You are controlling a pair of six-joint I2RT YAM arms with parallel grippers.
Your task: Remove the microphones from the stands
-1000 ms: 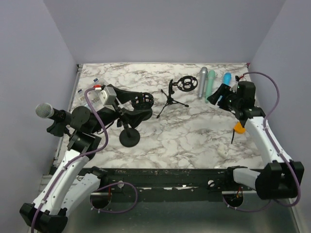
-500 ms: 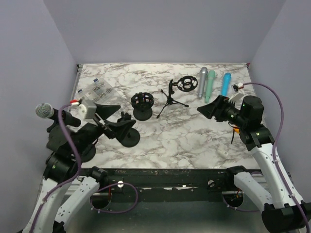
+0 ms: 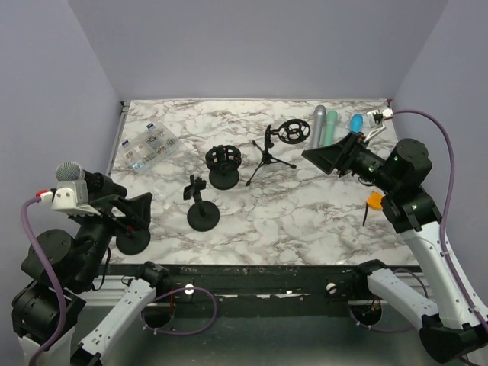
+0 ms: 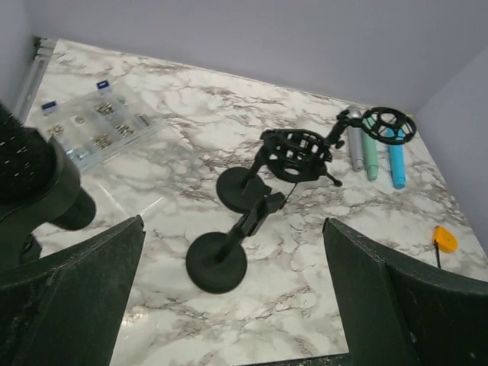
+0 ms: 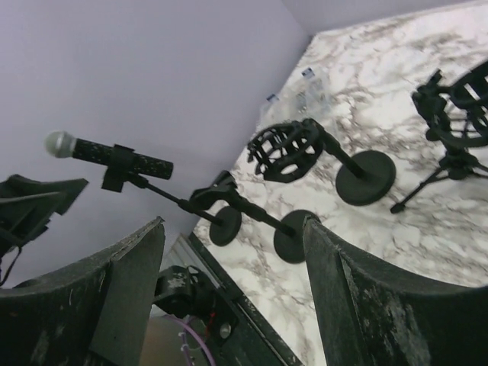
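Both claws are seen released, their fingers spread wide with nothing between them. The left claw (image 3: 137,210) is raised above the near left corner of the marble-patterned desk (image 3: 305,206). The right claw (image 3: 316,156) is held high over the right half of the desk.

The black microphone with the silver mesh head (image 3: 80,177) is clipped in its black round-based stand (image 5: 226,226) at the left edge of the desk, just beside the left claw and not touched by it.

Two more black round-based stands are placed near the middle: one topped by a cage mount (image 3: 223,162) and one by a small clip (image 3: 202,207). A black tripod with a ring mount (image 3: 278,141) is set beside them. Grey (image 3: 318,122), mint-green (image 3: 329,131) and blue (image 3: 356,122) microphones are laid at the far right, and a clear plastic parts box (image 3: 149,142) at the far left.
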